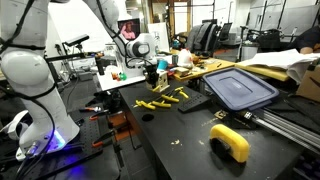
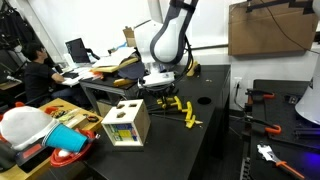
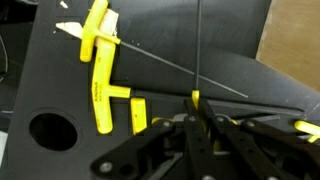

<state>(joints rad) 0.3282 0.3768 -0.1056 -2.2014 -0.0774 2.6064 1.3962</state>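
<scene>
Cluttered lab benches and monitors are seen behind a black worktable [image 1: 190,130], on which several yellow plastic pieces [image 1: 162,101] are scattered. The Robotiq gripper [image 2: 165,93] is held low over this group, close to the tabletop. In the wrist view its fingers [image 3: 180,135] are drawn together, and a thin yellow piece [image 3: 195,97] is pinched between their tips. A T-shaped yellow piece [image 3: 100,70] and a short yellow block [image 3: 138,113] lie flat just beside the gripper, touching each other. A round hole [image 3: 50,132] is seen in the tabletop near them. A wooden shape-sorter box [image 2: 125,122] stands at the table edge, close to the pieces, and a dark blue bin lid [image 1: 240,88] lies farther along the table.
</scene>
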